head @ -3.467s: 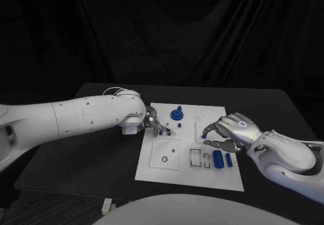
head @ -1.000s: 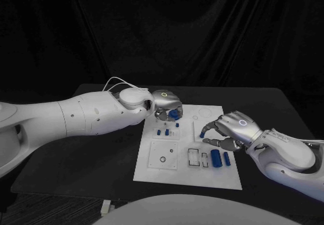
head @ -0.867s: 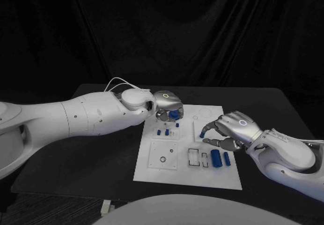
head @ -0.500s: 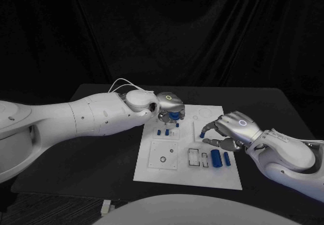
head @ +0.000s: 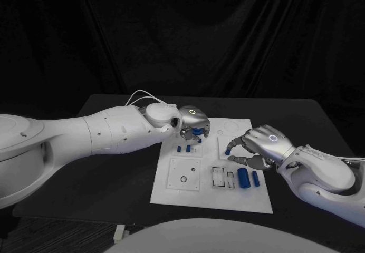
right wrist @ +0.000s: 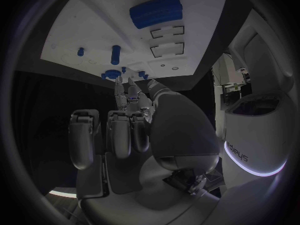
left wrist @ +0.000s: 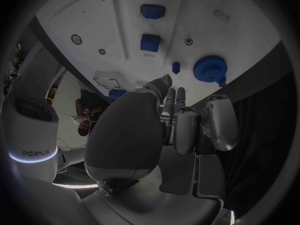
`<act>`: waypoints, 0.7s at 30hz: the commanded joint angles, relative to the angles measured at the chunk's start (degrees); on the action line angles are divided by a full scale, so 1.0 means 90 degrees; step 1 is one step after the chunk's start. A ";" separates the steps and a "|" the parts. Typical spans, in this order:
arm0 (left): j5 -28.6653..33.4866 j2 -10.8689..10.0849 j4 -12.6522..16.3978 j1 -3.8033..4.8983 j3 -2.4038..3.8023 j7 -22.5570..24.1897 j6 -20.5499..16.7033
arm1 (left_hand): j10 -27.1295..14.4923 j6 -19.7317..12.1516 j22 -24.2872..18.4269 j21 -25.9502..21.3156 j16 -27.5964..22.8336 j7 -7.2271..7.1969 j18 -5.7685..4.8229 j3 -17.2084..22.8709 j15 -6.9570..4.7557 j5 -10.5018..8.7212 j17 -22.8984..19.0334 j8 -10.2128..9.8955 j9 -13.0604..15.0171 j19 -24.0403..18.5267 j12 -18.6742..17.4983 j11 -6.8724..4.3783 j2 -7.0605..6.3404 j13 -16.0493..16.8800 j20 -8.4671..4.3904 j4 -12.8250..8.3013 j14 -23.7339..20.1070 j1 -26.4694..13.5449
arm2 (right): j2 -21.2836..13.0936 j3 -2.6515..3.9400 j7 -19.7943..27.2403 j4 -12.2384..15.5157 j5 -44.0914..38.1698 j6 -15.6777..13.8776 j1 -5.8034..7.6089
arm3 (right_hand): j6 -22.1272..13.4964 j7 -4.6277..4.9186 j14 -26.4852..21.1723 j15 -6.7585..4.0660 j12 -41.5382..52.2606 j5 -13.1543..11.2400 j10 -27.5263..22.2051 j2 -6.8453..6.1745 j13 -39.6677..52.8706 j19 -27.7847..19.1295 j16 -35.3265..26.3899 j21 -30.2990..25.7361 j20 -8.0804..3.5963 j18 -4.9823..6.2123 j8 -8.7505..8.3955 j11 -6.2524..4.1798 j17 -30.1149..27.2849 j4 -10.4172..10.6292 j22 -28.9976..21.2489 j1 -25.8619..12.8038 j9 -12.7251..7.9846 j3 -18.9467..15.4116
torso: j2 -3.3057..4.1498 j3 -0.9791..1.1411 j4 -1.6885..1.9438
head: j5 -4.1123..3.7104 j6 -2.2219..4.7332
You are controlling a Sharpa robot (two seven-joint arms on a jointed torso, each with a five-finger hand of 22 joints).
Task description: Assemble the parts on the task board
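The white task board [head: 194, 182] lies mid-table. My left hand [head: 194, 122] hovers over the blue gear [left wrist: 209, 69] at the board's far end, fingers [left wrist: 181, 115] stretched toward it and holding nothing. Two small blue pegs [head: 183, 149] stand just nearer than that hand. My right hand [head: 260, 148] rests on the board's right side, thumb and fingertips [right wrist: 130, 92] apart near a small blue round part [head: 230, 152]. A blue cylinder [head: 245, 178] and a thinner blue piece [head: 256, 179] lie below the right hand.
Empty slots [head: 219, 176] and a round hole [head: 183, 179] mark the board's near half. Black table [head: 99, 174] surrounds the board. The bulky left arm [head: 99, 137] spans the table's left side.
My left hand moved from the small pegs on the board's left to the gear at the far end, and has edged a little further right over it. The right hand stayed put.
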 commanded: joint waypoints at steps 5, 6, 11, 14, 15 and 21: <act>-0.0024 0.0091 -0.0102 -0.0051 0.0008 -0.0029 0.0121 | 0.0062 0.0049 0.1056 -0.0044 -0.0039 -0.0006 -0.0068 0.0039 -0.0059 -0.0026 -0.0026 0.0026 -0.0007 -0.0033 0.0021 0.0000 0.0005 -0.0009 -0.0013 -0.0001 0.0206 -0.0067 | 0.0001 0.0003 0.0010 0.0013 -0.0029 -0.0021 -0.0013 | 0.0048 -0.0017 0.0571 -0.0036 0.0023 0.0010 0.0675 -0.0010 0.1676 0.0622 -0.0041 -0.0018 -0.0023 -0.0026 0.0005 -0.0014 0.1161 0.0005 0.1644 0.0067 -0.0006 0.0014 | -0.0001 0.0000 0.0003 | -0.0004 -0.0001; -0.0024 0.0101 -0.0112 -0.0055 0.0008 -0.0032 0.0126 | 0.0066 0.0047 0.1057 -0.0043 -0.0042 -0.0009 -0.0068 0.0042 -0.0058 -0.0030 -0.0031 0.0024 -0.0009 -0.0034 0.0022 0.0003 0.0002 -0.0010 -0.0013 -0.0002 0.0203 -0.0076 | 0.0001 0.0003 0.0009 0.0013 -0.0029 -0.0020 -0.0013 | 0.0048 -0.0017 0.0571 -0.0036 0.0023 0.0010 0.0675 -0.0010 0.1676 0.0622 -0.0041 -0.0018 -0.0023 -0.0026 0.0005 -0.0014 0.1161 0.0005 0.1644 0.0067 -0.0006 0.0014 | 0.0000 0.0000 0.0004 | -0.0003 -0.0001; -0.0024 0.0158 -0.0175 -0.0079 0.0008 -0.0030 0.0136 | 0.0079 0.0043 0.1054 -0.0056 -0.0045 -0.0020 -0.0067 0.0054 -0.0057 -0.0030 -0.0038 0.0020 -0.0013 -0.0040 0.0025 0.0003 0.0003 -0.0011 -0.0013 -0.0010 0.0198 -0.0083 | -0.0005 0.0003 0.0005 0.0021 -0.0029 -0.0019 -0.0014 | 0.0048 -0.0017 0.0571 -0.0036 0.0023 0.0010 0.0675 -0.0010 0.1676 0.0622 -0.0041 -0.0018 -0.0023 -0.0026 0.0005 -0.0014 0.1160 0.0005 0.1644 0.0067 -0.0006 0.0014 | 0.0001 -0.0002 0.0007 | -0.0004 -0.0001; -0.0025 0.0194 -0.0215 -0.0093 0.0008 -0.0032 0.0134 | 0.0098 0.0022 0.1049 -0.0080 -0.0043 -0.0046 -0.0064 0.0073 -0.0051 -0.0031 -0.0038 0.0007 -0.0023 -0.0052 0.0030 0.0010 0.0000 -0.0014 -0.0010 -0.0024 0.0192 -0.0097 | -0.0013 0.0003 0.0003 0.0022 -0.0029 -0.0018 -0.0014 | 0.0048 -0.0016 0.0570 -0.0037 0.0023 0.0009 0.0675 -0.0012 0.1676 0.0623 -0.0044 -0.0016 -0.0024 -0.0026 0.0005 -0.0014 0.1155 0.0005 0.1645 0.0068 -0.0006 0.0014 | 0.0002 -0.0001 0.0008 | -0.0012 -0.0001; -0.0025 0.0207 -0.0232 -0.0099 0.0008 -0.0032 0.0136 | 0.0117 0.0012 0.1045 -0.0099 -0.0038 -0.0065 -0.0062 0.0088 -0.0044 -0.0031 -0.0034 0.0002 -0.0029 -0.0062 0.0036 0.0016 -0.0002 -0.0013 -0.0006 -0.0036 0.0188 -0.0107 | -0.0015 0.0003 0.0003 0.0022 -0.0029 -0.0017 -0.0014 | 0.0048 -0.0016 0.0570 -0.0037 0.0023 0.0009 0.0675 -0.0012 0.1676 0.0623 -0.0044 -0.0016 -0.0024 -0.0026 0.0005 -0.0014 0.1155 0.0005 0.1645 0.0068 -0.0006 0.0014 | 0.0003 -0.0002 0.0007 | -0.0010 -0.0001; -0.0025 0.0268 -0.0336 -0.0156 0.0008 -0.0043 0.0149 | 0.0153 0.0007 0.1041 -0.0127 -0.0041 -0.0110 -0.0059 0.0116 -0.0034 -0.0031 -0.0047 0.0001 -0.0036 -0.0077 0.0051 0.0024 0.0000 -0.0010 0.0000 -0.0055 0.0176 -0.0131 | -0.0020 0.0003 0.0003 0.0032 -0.0029 -0.0020 -0.0014 | 0.0048 -0.0016 0.0570 -0.0037 0.0023 0.0009 0.0675 -0.0012 0.1676 0.0623 -0.0044 -0.0016 -0.0024 -0.0026 0.0005 -0.0014 0.1155 0.0005 0.1645 0.0068 -0.0006 0.0014 | 0.0001 0.0000 0.0001 | -0.0023 -0.0001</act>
